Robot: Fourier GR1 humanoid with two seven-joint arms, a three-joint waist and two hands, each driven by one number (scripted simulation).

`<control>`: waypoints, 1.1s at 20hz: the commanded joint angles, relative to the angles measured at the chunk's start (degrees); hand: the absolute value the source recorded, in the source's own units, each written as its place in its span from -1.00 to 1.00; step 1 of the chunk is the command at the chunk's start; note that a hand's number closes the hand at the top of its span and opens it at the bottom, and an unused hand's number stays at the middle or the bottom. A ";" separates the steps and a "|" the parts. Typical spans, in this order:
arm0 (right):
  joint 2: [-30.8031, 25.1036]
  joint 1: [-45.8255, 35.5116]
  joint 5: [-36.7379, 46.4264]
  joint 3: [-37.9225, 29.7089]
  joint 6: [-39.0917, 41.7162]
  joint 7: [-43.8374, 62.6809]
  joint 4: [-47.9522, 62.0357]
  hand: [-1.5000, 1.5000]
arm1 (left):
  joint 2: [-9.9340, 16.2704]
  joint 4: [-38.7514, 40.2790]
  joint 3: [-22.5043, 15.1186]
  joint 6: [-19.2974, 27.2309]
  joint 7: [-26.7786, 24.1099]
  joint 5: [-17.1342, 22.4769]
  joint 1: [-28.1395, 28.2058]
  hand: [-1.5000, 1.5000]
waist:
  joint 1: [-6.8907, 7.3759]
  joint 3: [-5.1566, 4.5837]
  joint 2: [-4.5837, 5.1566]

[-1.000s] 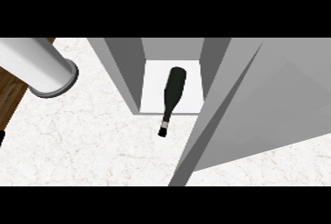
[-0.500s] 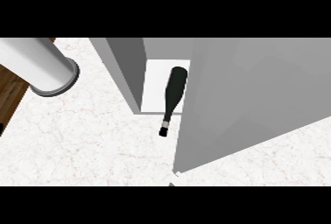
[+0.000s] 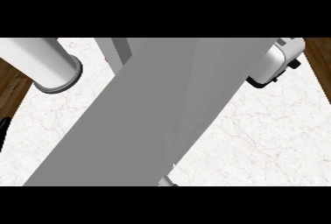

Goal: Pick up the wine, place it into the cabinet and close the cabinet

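Half a second back the wine bottle lay in plain sight on the cabinet floor beside the swinging door; now the cabinet door (image 3: 161,113) sweeps across the middle of the head view as one broad grey slab and hides the bottle completely. By that earlier sight the wine should be lying inside the cabinet behind this panel, though nothing of it shows here. A strip of the cabinet's side wall (image 3: 111,51) peeks out at the upper left of the door.

Neither hand can be made out clearly. A thin black sliver at the left edge (image 3: 3,131) may belong to the left hand, but I cannot tell whether its fingers are spread or curled. The right hand is out of view, presumably behind or below the door.

On the marble counter (image 3: 258,131), a white cylinder (image 3: 45,65) stands at upper left and a white appliance (image 3: 275,61) at upper right.

Closing looks only about half done. The risk is the bottle's neck, which pointed toward the opening: if it protrudes, the door could jam on it and stay ajar.
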 commanded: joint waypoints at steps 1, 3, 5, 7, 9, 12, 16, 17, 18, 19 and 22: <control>7.34 -13.65 -3.77 -3.60 -4.08 -0.77 11.84 1.00 | -0.12 -1.29 -0.10 0.16 1.42 -0.14 -0.74 -1.00 | 0.95 -0.02 0.03; 7.49 -19.66 -6.95 -6.89 -6.65 -1.35 16.69 1.00 | -0.85 -0.31 0.75 0.21 1.78 0.48 -0.74 -1.00 | 0.81 0.01 0.01; 7.58 -25.56 -8.94 -9.47 -6.22 -3.77 22.51 1.00 | -1.50 2.61 1.30 -0.71 1.62 0.32 -2.62 -1.00 | 0.40 0.01 0.09; 7.64 -29.11 -11.25 -11.14 -6.46 -5.34 27.82 1.00 | -3.34 0.88 -0.49 2.60 2.77 -1.13 -3.98 -1.00 | -0.07 0.08 0.04; 7.67 -30.84 -13.78 -14.42 -3.78 -8.34 32.90 1.00 | -4.31 2.49 -0.70 -2.30 -0.78 -3.23 0.14 -1.00 | 0.34 0.07 0.03; 7.70 -36.28 -8.46 -16.46 -0.68 -9.37 39.98 1.00 | -3.47 0.97 0.97 -0.16 2.19 -1.95 -0.41 -1.00 | -0.13 0.10 -0.05; 7.61 -36.15 -7.11 -18.04 3.28 -14.59 47.18 1.00 | -6.55 4.08 -0.11 0.97 1.36 -4.60 -3.59 -1.00 | -1.07 0.13 0.06; 6.45 -39.13 -8.22 -22.29 4.06 -12.92 48.85 1.00 | -3.49 1.83 4.15 0.07 3.94 -1.58 -2.71 -1.00 | -0.70 0.14 -0.03; 7.71 -38.90 -8.55 -22.85 4.29 -17.29 53.64 1.00 | -4.82 0.44 1.39 2.28 4.51 -3.44 -3.97 -1.00 | -0.56 0.15 0.16; 7.71 -38.29 -9.50 -21.51 3.79 -16.97 52.84 1.00 | -4.96 0.81 2.55 2.45 6.66 -1.82 -6.48 -1.00 | -1.01 0.15 0.04; 5.88 -38.00 -11.65 -27.42 9.69 -20.58 56.37 1.00 | -4.32 4.06 4.98 0.38 6.74 -2.15 -5.65 -1.00 | -1.14 0.16 0.09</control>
